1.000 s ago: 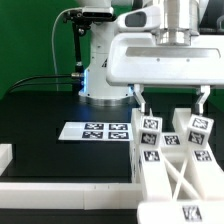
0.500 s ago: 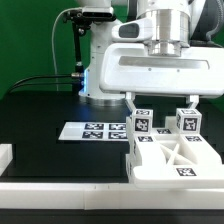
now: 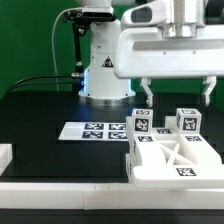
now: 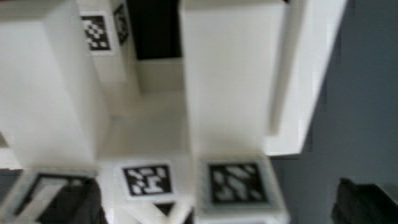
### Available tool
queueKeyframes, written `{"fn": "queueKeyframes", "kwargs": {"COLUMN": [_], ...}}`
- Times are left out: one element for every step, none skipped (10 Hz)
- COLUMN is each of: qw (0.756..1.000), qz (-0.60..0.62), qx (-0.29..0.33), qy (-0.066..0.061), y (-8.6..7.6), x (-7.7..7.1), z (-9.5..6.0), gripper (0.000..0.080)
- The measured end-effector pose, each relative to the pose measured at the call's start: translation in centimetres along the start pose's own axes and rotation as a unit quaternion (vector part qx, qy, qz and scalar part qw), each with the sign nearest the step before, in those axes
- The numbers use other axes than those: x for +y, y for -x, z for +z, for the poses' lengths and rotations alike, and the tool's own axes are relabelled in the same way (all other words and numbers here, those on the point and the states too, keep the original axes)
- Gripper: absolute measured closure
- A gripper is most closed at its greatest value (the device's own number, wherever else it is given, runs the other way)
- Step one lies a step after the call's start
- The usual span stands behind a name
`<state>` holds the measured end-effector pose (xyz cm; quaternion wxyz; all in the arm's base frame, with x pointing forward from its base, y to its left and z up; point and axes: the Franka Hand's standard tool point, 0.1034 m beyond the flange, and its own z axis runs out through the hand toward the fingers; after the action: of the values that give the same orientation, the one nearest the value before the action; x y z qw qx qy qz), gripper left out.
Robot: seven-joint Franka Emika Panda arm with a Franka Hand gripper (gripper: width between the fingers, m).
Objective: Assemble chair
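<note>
On the exterior view's left, the marker board (image 3: 97, 130) lay flat on the black table (image 3: 40, 120), touched by nothing. Just to its right sat the chair (image 3: 175, 150), already a blocky white structure: a base with crossed bracing, and two tagged posts (image 3: 141, 124) standing upright out of it. So the joining looked well along, I'd say, though from here nobody could tell which parts remained to go on, and no loose pieces showed on the table. The white rail (image 3: 60, 188) ran along the front edge, the chair pressed close behind it. Up above, the gripper (image 3: 177, 95) hung over the chair, its fingers (image 3: 147, 93) spread wide apart and clear of the posts, carrying nothing. The wrist view looked straight down on white bars (image 4: 214, 90) and their tags, with nothing between the jaws
</note>
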<state>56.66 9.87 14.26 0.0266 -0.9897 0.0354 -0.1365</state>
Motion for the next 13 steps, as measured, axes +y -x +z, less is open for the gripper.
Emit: {"fn": "queueKeyframes", "kwargs": {"qw": [1.000,1.000,1.000,1.000,1.000,1.000,1.000,1.000,0.999,0.999,0.998,0.999,0.999], "qz": [0.016,0.018,0.017,0.017,0.012,0.012,0.013,0.013,0.032,0.048,0.052,0.051,0.051], "qx": [-0.004,-0.001,-0.003,0.000,0.027,0.024,0.024,0.023,-0.002,-0.008,-0.010,-0.010,-0.010], "qy": [-0.004,-0.002,0.003,0.007,0.011,0.011,0.012,0.012,0.013,0.014,0.015,0.015,0.015], "y": [-1.3,-2.0,-2.1,-2.0,-2.3,-2.1,-2.1,-2.1,-1.5,-1.3,-1.0,-1.0,-1.0], "x": [-1.2,-1.5,-1.2,-0.7,-0.1,-0.1,-0.1,-0.1,-0.2,-0.5,-0.9,-0.8,-0.8], "z": [-0.2,0.3,1.1,1.7,2.1,2.3,2.3,2.3,2.7,3.0,3.2,3.2,3.3], "gripper": [0.0151,0.0151,0.0151,0.0151,0.0151,0.0151,0.0151,0.0151,0.0151,0.0151,0.0151,0.0151,0.0278]}}
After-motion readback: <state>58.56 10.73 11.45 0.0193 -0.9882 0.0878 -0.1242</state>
